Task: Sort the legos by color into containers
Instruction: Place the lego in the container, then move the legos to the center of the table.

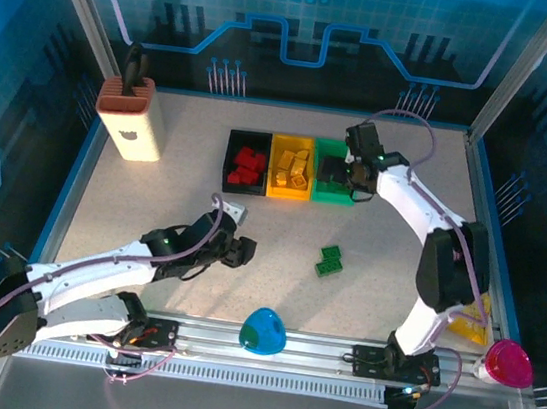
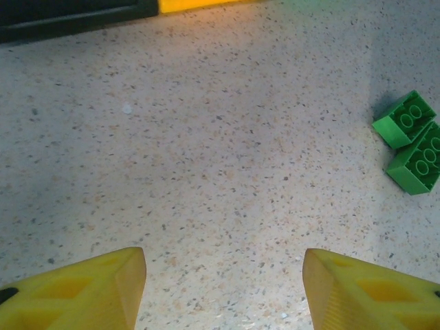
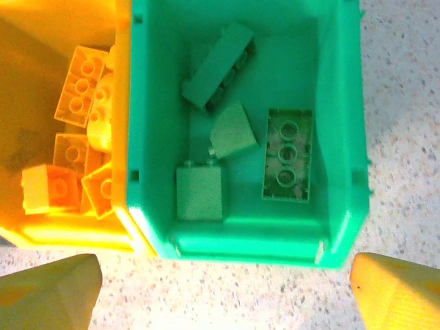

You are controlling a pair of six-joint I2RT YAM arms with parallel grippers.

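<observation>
Legos (image 1: 329,261), two green touching on the tabletop (image 1: 153,199), sit near the released left hand (image 1: 243,251), which should straddle just one; right hand (image 1: 351,176), also released, hangs over the green bin (image 1: 330,194).

Loose legos (image 1: 329,264) before containers (image 1: 288,195)

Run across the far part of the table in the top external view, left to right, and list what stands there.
From the left: knife block → black bin holding red legos → yellow bin → green bin.
</observation>
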